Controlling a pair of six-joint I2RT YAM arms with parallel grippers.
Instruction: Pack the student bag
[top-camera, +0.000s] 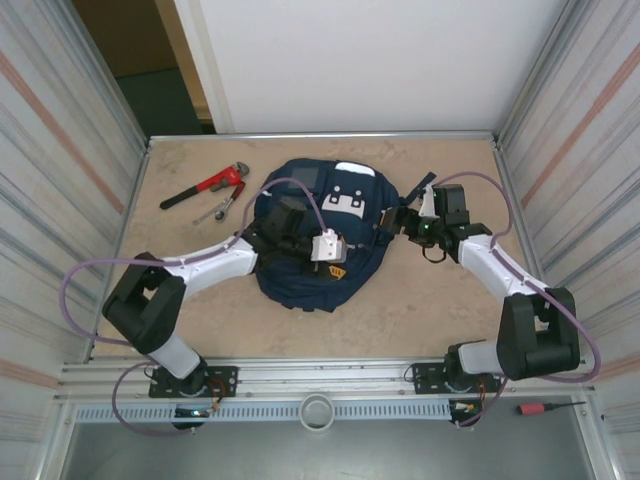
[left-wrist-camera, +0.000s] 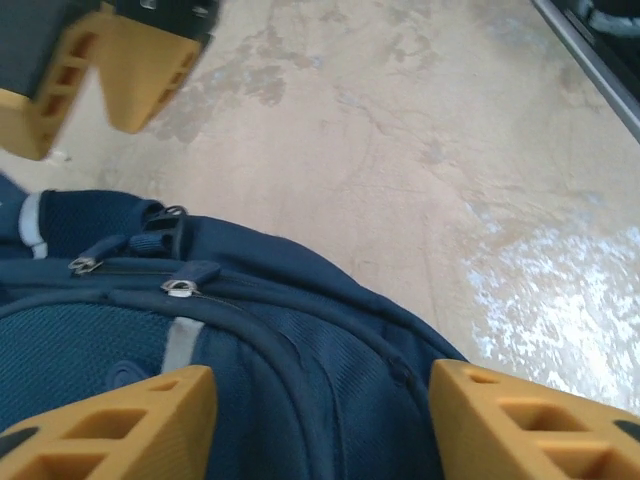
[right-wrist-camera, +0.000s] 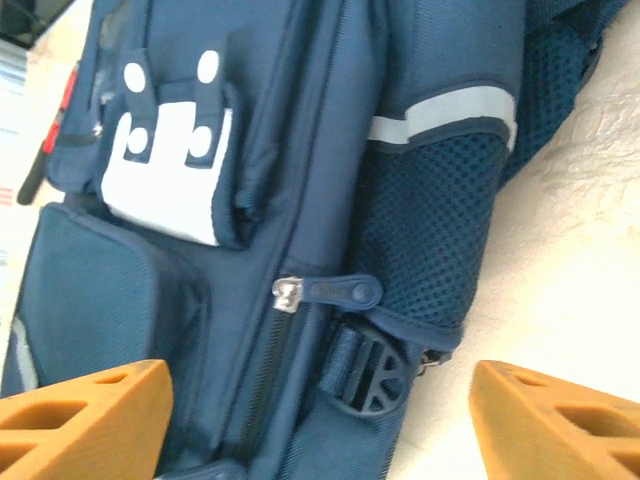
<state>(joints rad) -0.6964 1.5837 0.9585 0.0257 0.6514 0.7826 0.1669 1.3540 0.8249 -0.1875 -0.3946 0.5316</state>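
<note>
The student bag (top-camera: 315, 275), a large navy-blue backpack with white patches, lies flat in the middle of the table. My left gripper (top-camera: 338, 270) reaches over the bag's near part. Its orange fingers (left-wrist-camera: 110, 425) stand open, with the bag's curved edge (left-wrist-camera: 320, 350) and two zipper pulls (left-wrist-camera: 180, 288) below them, and nothing is clamped. My right gripper (top-camera: 402, 222) hovers at the bag's right side, open. Its fingers (right-wrist-camera: 85, 420) straddle a side zipper pull (right-wrist-camera: 325, 292) and a black buckle (right-wrist-camera: 368, 372) without touching them. The right gripper's fingers (left-wrist-camera: 130, 70) also appear in the left wrist view.
A red pipe wrench (top-camera: 205, 187) and a small metal tool (top-camera: 222, 207) lie on the table left of the bag. A dark strap (top-camera: 420, 185) trails from the bag's far right. Corrugated walls close both sides. A red-handled screwdriver (top-camera: 545, 408) rests on the near rail.
</note>
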